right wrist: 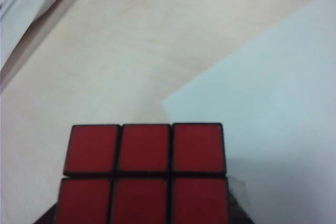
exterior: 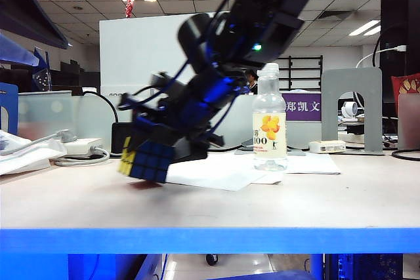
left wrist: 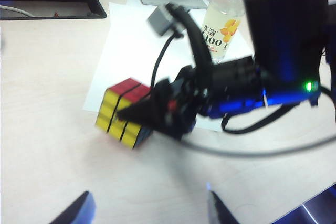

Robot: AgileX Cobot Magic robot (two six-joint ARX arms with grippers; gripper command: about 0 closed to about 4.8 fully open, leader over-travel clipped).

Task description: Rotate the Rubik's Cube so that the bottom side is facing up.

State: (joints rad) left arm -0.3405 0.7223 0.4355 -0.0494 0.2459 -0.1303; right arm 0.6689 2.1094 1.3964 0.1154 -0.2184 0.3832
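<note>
The Rubik's Cube [exterior: 147, 160] hangs tilted at the left of the table, its lower edge close to the tabletop. Yellow and blue faces show in the exterior view. My right gripper [exterior: 157, 149] reaches across from the right and is shut on it. In the left wrist view the cube [left wrist: 118, 116] shows red and yellow, with the right gripper [left wrist: 155, 113] clamped on its side. The right wrist view shows the cube's red face [right wrist: 144, 174] at its lower middle. My left gripper [left wrist: 148, 195] stands open over bare table, short of the cube, with nothing between its fingers.
A clear drink bottle [exterior: 270, 122] stands upright to the right of the cube, on a white paper sheet [exterior: 223, 172]. Cables, a power strip [exterior: 82, 145] and a grey bookend [exterior: 351, 106] line the back of the table.
</note>
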